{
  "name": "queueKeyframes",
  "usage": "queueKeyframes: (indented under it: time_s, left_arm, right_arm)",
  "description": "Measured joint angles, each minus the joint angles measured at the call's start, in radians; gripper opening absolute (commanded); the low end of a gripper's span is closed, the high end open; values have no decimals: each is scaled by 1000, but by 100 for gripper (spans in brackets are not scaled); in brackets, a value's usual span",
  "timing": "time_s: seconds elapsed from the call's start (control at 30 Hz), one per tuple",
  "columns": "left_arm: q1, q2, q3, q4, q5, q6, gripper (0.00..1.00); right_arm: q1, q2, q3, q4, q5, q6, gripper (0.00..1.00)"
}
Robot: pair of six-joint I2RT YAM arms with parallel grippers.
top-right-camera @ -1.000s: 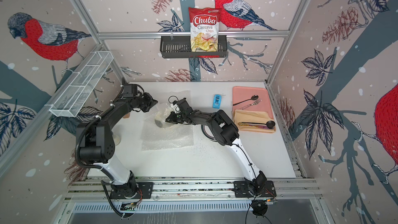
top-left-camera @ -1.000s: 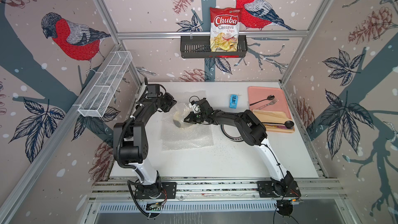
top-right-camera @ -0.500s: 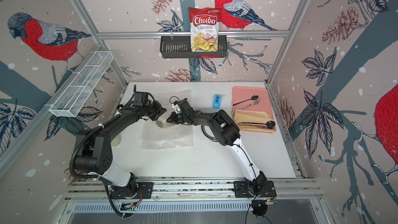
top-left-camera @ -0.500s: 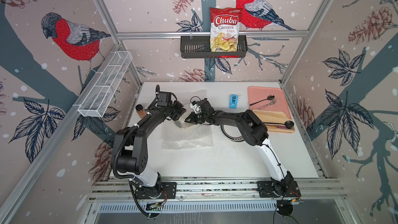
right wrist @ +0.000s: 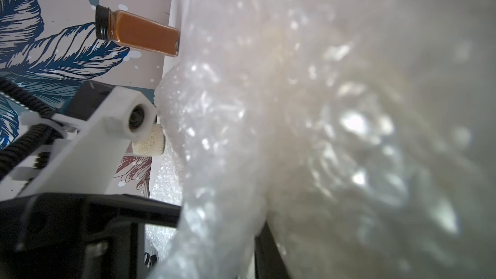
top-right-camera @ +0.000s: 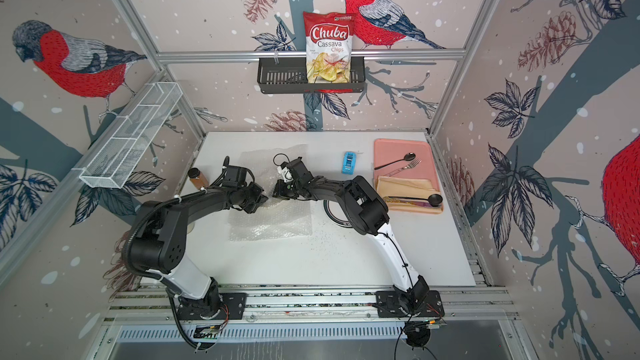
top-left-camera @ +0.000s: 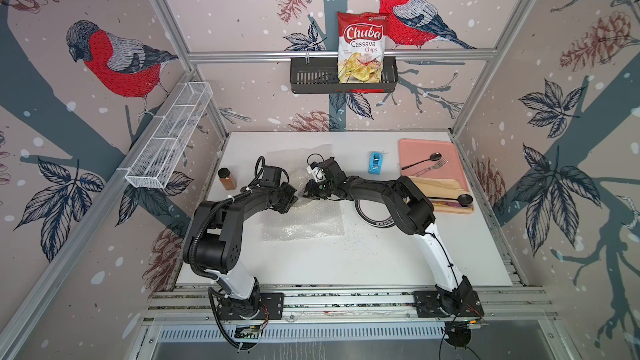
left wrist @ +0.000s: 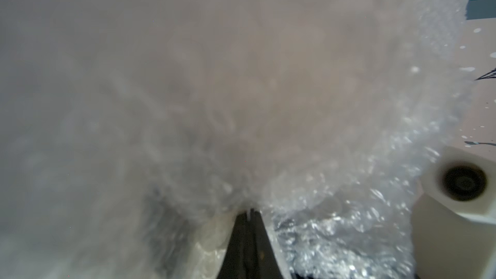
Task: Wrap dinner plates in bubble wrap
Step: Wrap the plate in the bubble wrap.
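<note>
Overhead, with the far wall taken as twelve o'clock, two black robot arms rise from the near edge of a white counter (top-left-camera: 346, 261). They bend inward until their tips almost meet at mid-counter.

Nearest the viewer, a clear sheet of bubble wrap (top-left-camera: 304, 225) lies flat, its long axis running twelve to six. Its far part is gathered up into a puffed bundle between the arms.

The left tool (top-left-camera: 290, 199) sits on the bundle's nine o'clock side. Its wrist view shows the fingers (left wrist: 247, 240) pressed together with film pinched at their tip. The right tool (top-left-camera: 310, 189) sits on the three o'clock side, against the film. Wrap fills most of its wrist view, so I cannot tell whether it is gripping or letting go. A cream tint shows through the film, probably a plate inside, though no rim is visible.

The bundle therefore lies toward three o'clock from the left tool, and that arm appears to have the sure hold.

A bare, dark-rimmed dinner plate (top-left-camera: 372, 214) rests at four o'clock from the right tool, partly under that forearm. The right arm is the nearer one to it.

Further back are a spice jar (top-left-camera: 227, 179) at ten o'clock, a blue tape dispenser (top-left-camera: 375, 162) at one and a pink tray (top-left-camera: 426, 148) at two.
</note>
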Motion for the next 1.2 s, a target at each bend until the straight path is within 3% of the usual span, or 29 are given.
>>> queueKeyframes:
  time_s: [0.23,0.53,0.83,1.07,1.2]
  left_arm:
    - [1,30,-11,74,19,18,0]
    - [10,35,-14,89,33,42,0]
    - [11,9,-31,91,27,43,0]
    - [14,-11,-46,86,23,43,0]
    - [21,-28,-45,56,38,45,12]
  right_arm:
    - [-25,-87,-53,-14,8,3,20]
    - [-32,-239,-70,-130,122,-56,19]
    - [26,-88,117,-187,136,-76,16]
    - [8,-40,129,-244,212,-85,14]
    - [8,-33,115,-247,229,-98,14]
